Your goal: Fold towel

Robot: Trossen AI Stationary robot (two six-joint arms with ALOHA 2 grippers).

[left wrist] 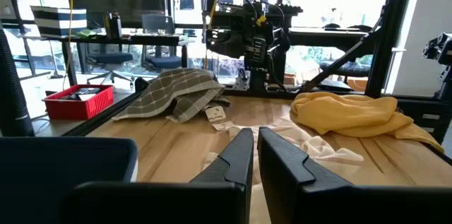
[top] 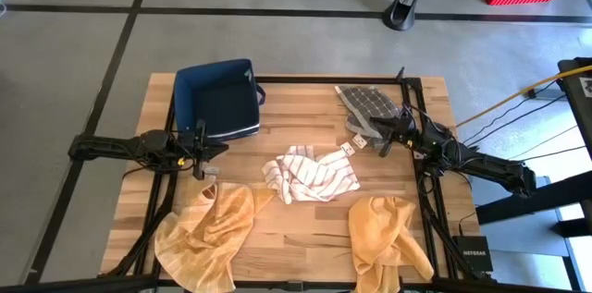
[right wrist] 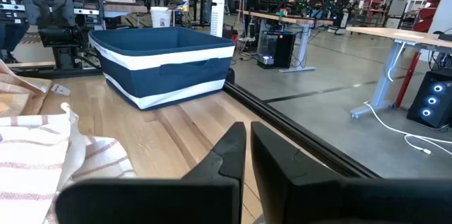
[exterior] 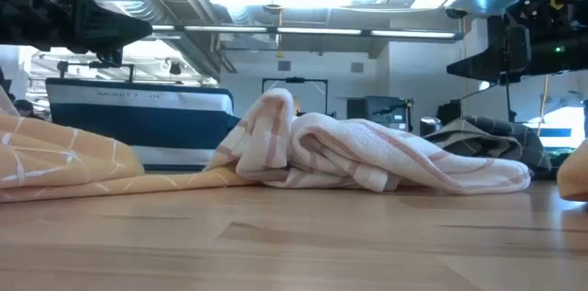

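A white towel with reddish stripes [top: 310, 175] lies crumpled at the table's middle, and also shows in the low view [exterior: 367, 158]. My left gripper [top: 220, 149] hovers level at the table's left, shut, in front of the blue bin. In its wrist view, its fingers [left wrist: 254, 157] point toward the striped towel [left wrist: 282, 136]. My right gripper [top: 380, 141] hovers level at the table's right, shut, beside a grey checked towel [top: 367, 104]. Seen in its wrist view, its fingers [right wrist: 247, 150] are clear of the striped towel [right wrist: 42, 167]. Neither gripper touches anything.
A blue bin with a white band [top: 217, 99] stands at the far left. Two yellow towels lie bunched near the front edge, one left [top: 208, 233] and one right [top: 384, 238]. Bare wood shows between the bin and the grey towel.
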